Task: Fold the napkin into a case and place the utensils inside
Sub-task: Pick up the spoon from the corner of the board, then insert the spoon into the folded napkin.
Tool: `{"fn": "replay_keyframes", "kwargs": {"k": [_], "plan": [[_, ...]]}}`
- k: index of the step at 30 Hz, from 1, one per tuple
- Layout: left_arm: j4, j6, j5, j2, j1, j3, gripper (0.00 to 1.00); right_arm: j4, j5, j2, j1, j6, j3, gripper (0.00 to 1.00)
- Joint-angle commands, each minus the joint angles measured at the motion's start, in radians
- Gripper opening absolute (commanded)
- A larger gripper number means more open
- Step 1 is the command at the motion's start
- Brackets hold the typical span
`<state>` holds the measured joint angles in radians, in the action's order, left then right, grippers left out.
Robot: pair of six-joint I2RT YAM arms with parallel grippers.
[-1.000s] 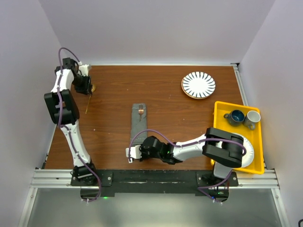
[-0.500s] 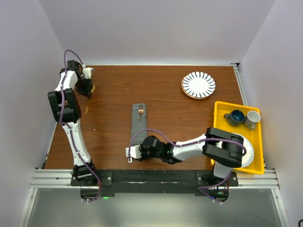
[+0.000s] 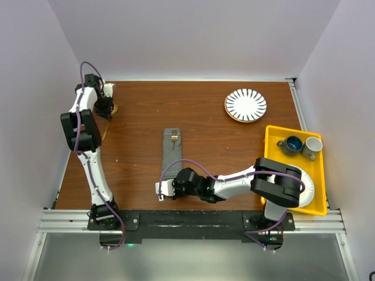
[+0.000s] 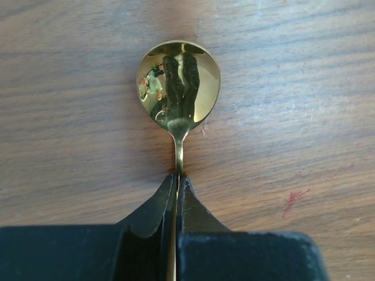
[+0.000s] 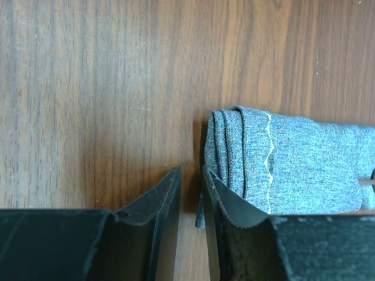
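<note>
Left wrist view flags the risk: only a thin pinch at the neck of the spoon (image 4: 179, 82), so it could swivel or slip on the lift; left claw (image 4: 177, 181) clenched on that neck, far-left of the table (image 3: 205, 111); right claw (image 5: 192, 181) slightly parted, gripping nothing clear, one finger against the end of the folded napkin case (image 5: 293, 164) mid-table.

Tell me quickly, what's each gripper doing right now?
Left gripper: closed on the spoon handle.
Right gripper: slightly open, empty, beside the folded napkin.

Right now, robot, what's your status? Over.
Left gripper shut on spoon handle. Right gripper slightly open at near end of case. Other utensil pokes from case. Nothing in between.
</note>
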<state>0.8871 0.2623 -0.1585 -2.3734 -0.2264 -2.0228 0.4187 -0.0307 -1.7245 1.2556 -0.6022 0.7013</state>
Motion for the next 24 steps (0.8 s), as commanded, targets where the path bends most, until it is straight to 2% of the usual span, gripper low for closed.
{"fn": "replay_keyframes", "kwargs": {"k": [1,5,9,13,15,19,24], "plan": [[-0.029,-0.156,-0.021,0.058,0.025,0.033,0.00,-0.018,0.028,0.022,-0.002,0.015,0.015,0.27],[-0.204,-0.329,-0.001,0.258,0.070,0.169,0.00,-0.015,0.028,0.023,-0.001,0.009,0.015,0.27],[-0.257,-0.458,0.019,0.417,0.145,0.242,0.00,0.000,0.028,0.022,-0.002,-0.007,0.006,0.27],[-0.260,-0.581,0.057,0.508,0.264,0.317,0.00,0.011,0.023,0.017,-0.002,-0.019,0.003,0.27],[-0.341,-0.672,0.056,0.583,0.298,0.431,0.00,0.015,0.015,0.014,-0.001,-0.021,0.003,0.27],[-0.489,-0.753,0.112,0.674,0.456,0.561,0.00,0.026,0.011,0.013,-0.002,-0.030,-0.005,0.27],[-0.556,-0.805,0.180,0.701,0.599,0.651,0.00,0.052,0.011,0.034,-0.001,-0.053,-0.037,0.28]]}}
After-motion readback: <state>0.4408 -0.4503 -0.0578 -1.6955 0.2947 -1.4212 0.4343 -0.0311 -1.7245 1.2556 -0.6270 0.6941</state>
